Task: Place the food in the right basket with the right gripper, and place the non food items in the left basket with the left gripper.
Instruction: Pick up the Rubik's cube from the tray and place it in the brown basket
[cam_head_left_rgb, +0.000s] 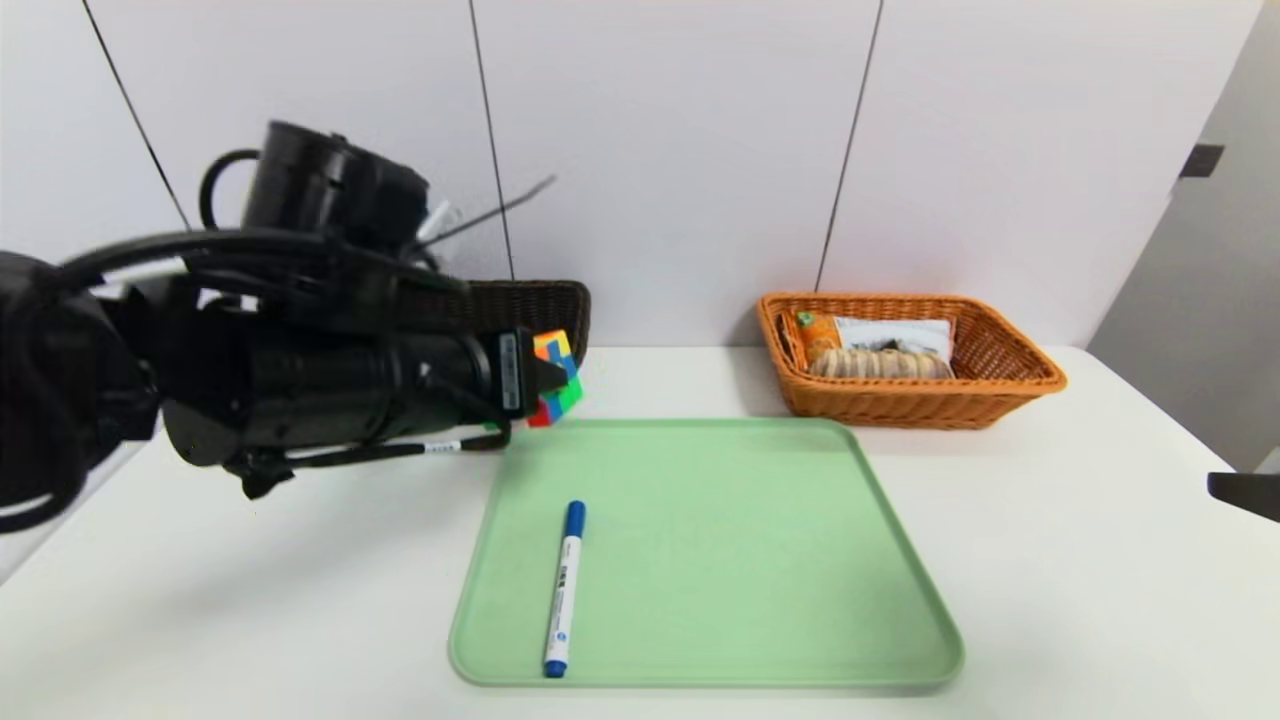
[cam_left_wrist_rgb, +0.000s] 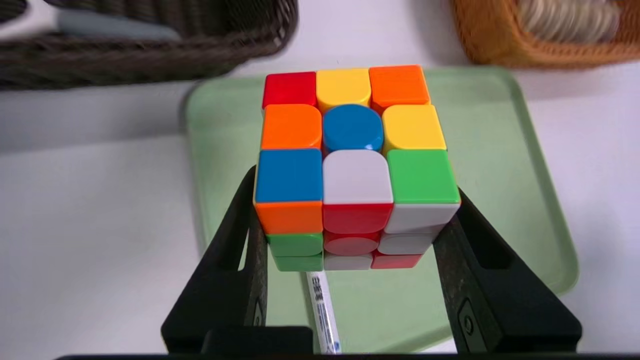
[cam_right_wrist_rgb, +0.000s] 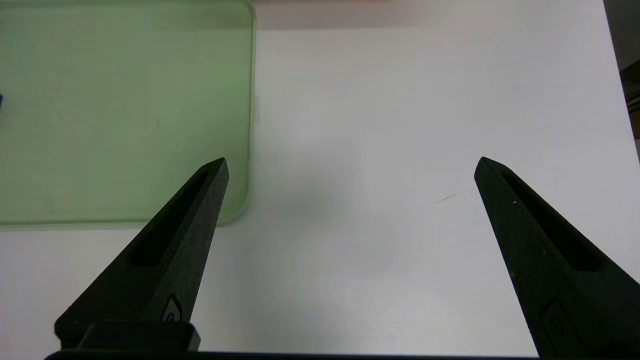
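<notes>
My left gripper (cam_head_left_rgb: 550, 385) (cam_left_wrist_rgb: 352, 220) is shut on the multicoloured puzzle cube (cam_head_left_rgb: 556, 378) (cam_left_wrist_rgb: 352, 165), held in the air above the back left corner of the green tray (cam_head_left_rgb: 720, 540) (cam_left_wrist_rgb: 490, 165). The dark brown basket (cam_head_left_rgb: 530, 300) (cam_left_wrist_rgb: 150, 55) lies just behind it, with the peeler's grey handle (cam_left_wrist_rgb: 115, 31) inside. The white marker with blue cap (cam_head_left_rgb: 563, 588) (cam_left_wrist_rgb: 324, 310) lies on the tray. The orange snack bag (cam_head_left_rgb: 880, 335) and the striped bread roll (cam_head_left_rgb: 880, 364) rest in the orange-tan basket (cam_head_left_rgb: 905, 400) (cam_left_wrist_rgb: 500, 50). My right gripper (cam_right_wrist_rgb: 350, 165) hangs open over bare table beside the tray (cam_right_wrist_rgb: 125, 110).
The white table (cam_head_left_rgb: 1080, 560) runs to a wall just behind both baskets. A dark object (cam_head_left_rgb: 1245, 492) pokes in at the right edge. My left arm's bulk (cam_head_left_rgb: 300, 370) hides most of the dark basket in the head view.
</notes>
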